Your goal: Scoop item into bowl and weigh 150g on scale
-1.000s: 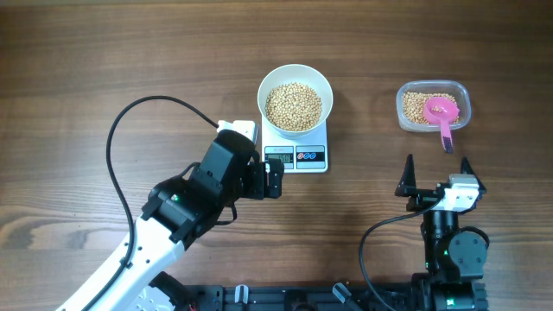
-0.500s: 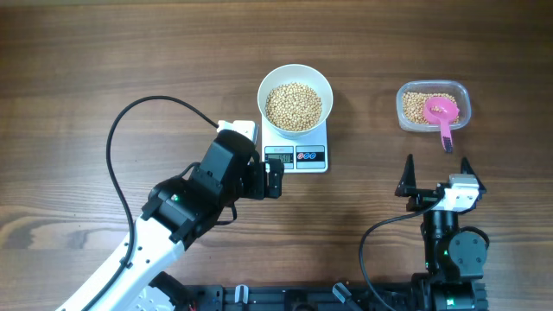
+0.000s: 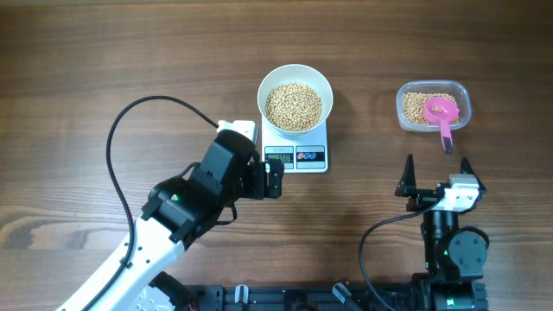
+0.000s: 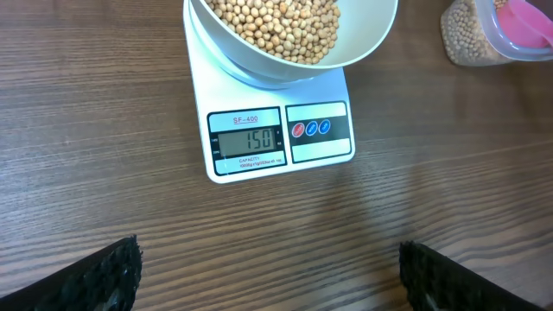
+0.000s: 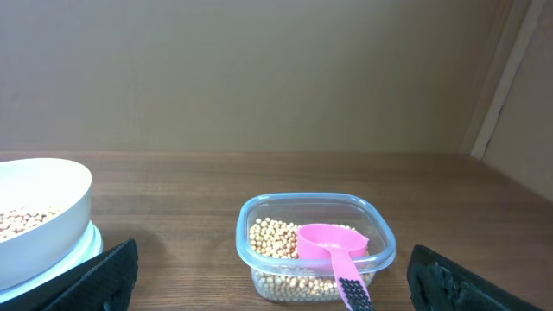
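A white bowl (image 3: 295, 76) heaped with tan beans (image 3: 294, 105) stands on the small white scale (image 3: 295, 155); in the left wrist view the scale (image 4: 276, 142) display reads 150 below the bowl (image 4: 363, 34). My left gripper (image 3: 275, 179) hovers just in front of the scale's front edge, open, with only bare wood between its fingers (image 4: 104, 276). My right gripper (image 3: 436, 175) sits near the table's front right, open and empty, facing a clear tub (image 5: 315, 246) of beans.
The clear plastic tub (image 3: 434, 106) at the back right holds more beans and a pink scoop (image 3: 442, 117), whose handle sticks out over the tub's near rim. A black cable (image 3: 143, 108) loops over the table on the left.
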Controlling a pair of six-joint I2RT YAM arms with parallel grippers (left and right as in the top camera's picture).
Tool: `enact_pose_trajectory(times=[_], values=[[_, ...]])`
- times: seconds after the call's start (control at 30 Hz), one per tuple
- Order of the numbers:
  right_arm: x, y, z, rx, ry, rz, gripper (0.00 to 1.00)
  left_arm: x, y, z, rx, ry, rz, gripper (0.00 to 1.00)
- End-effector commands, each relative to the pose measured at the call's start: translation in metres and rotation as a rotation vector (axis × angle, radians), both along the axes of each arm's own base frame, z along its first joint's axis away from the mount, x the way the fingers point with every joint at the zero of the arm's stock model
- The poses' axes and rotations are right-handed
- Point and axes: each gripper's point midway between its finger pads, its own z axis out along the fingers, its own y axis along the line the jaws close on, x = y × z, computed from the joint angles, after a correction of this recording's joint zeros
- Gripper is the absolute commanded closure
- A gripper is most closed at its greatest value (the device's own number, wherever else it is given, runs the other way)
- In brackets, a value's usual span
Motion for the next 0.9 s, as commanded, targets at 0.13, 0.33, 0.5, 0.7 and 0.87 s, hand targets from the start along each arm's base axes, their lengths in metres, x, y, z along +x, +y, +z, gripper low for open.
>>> enact_pose_trajectory(times=[0.13,0.33,0.5,0.7,0.87], values=[[0.000,0.004,0.002,0.009,-0.011,0.022,0.00,0.000,-0.003,0.003,-0.011,-0.002,-0.003,0.00],[0.000,0.004,0.002,0.009,-0.011,0.022,0.00,0.000,-0.003,0.003,-0.011,-0.003,-0.003,0.00],[0.000,0.004,0.002,0.009,-0.011,0.022,0.00,0.000,-0.002,0.002,-0.009,0.000,-0.003,0.00],[0.000,0.004,0.002,0.009,-0.011,0.022,0.00,0.005,0.006,0.010,0.071,-0.095,-0.059,0.00],[0.000,0.004,0.002,0.009,-0.011,0.022,0.00,0.015,0.033,0.026,0.084,-0.157,0.025,0.00]])
